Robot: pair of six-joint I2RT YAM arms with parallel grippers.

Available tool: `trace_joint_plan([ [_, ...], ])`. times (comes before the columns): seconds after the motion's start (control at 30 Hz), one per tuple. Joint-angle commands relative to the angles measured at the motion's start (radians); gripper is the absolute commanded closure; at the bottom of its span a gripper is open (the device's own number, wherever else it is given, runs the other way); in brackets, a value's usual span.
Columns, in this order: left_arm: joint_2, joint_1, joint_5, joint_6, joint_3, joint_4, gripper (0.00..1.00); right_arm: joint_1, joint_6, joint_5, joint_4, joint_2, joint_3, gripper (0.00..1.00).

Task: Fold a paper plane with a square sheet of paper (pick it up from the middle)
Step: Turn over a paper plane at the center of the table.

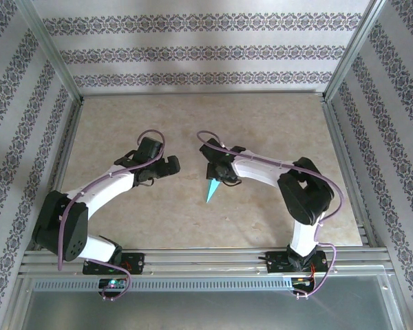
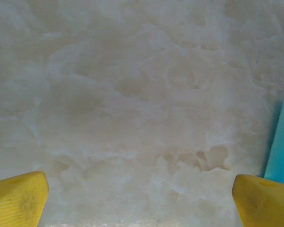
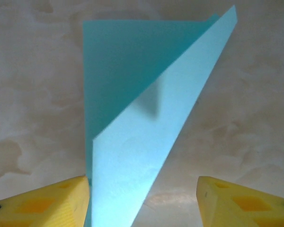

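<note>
The square sheet of paper (image 1: pixel 212 190) lies on the beige marbled table (image 1: pixel 124 124) near its middle, folded into a long narrow teal triangle whose sharp tip points toward the near edge; the right arm (image 1: pixel 261 170) reaches in over its wider end, and the left arm (image 1: pixel 103 189) ends well apart from it on the other side. From the right wrist, the right fingers (image 3: pixel 52 201) stand spread, grasping nothing; the paper runs up between them, a paler upper flap lying over a darker layer; one yellow tip sits just beside the paper's edge, the other clear of it. The left fingers (image 2: pixel 16 196) are spread wide over bare table, holding nothing; a strip of the teal paper shows just beside one tip.
</note>
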Motion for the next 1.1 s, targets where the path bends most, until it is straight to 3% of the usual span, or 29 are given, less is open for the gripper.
trace_joint_plan([
  [0.0, -0.025, 0.021, -0.007, 0.040, -0.030, 0.009, 0.00, 0.011, 0.070, 0.100, -0.079, 0.039, 0.065, 0.38],
  [0.23, 0.005, 0.039, 0.034, 0.048, -0.032, 0.023, 0.00, 0.019, 0.105, 0.120, -0.127, 0.092, 0.116, 0.40],
  [0.47, 0.015, 0.045, 0.045, 0.048, -0.029, 0.027, 0.00, 0.022, 0.130, 0.144, -0.168, 0.104, 0.138, 0.58],
  [0.7, 0.019, 0.048, 0.054, 0.045, -0.029, 0.027, 0.00, 0.023, 0.138, 0.126, -0.193, 0.144, 0.178, 0.63],
  [0.93, -0.005, 0.066, 0.078, 0.033, -0.027, 0.013, 0.00, 0.021, 0.137, 0.121, -0.179, 0.107, 0.162, 0.90],
  [1.07, -0.044, 0.114, 0.155, -0.002, -0.047, 0.032, 0.00, 0.016, 0.090, 0.119, -0.120, 0.026, 0.124, 0.96],
])
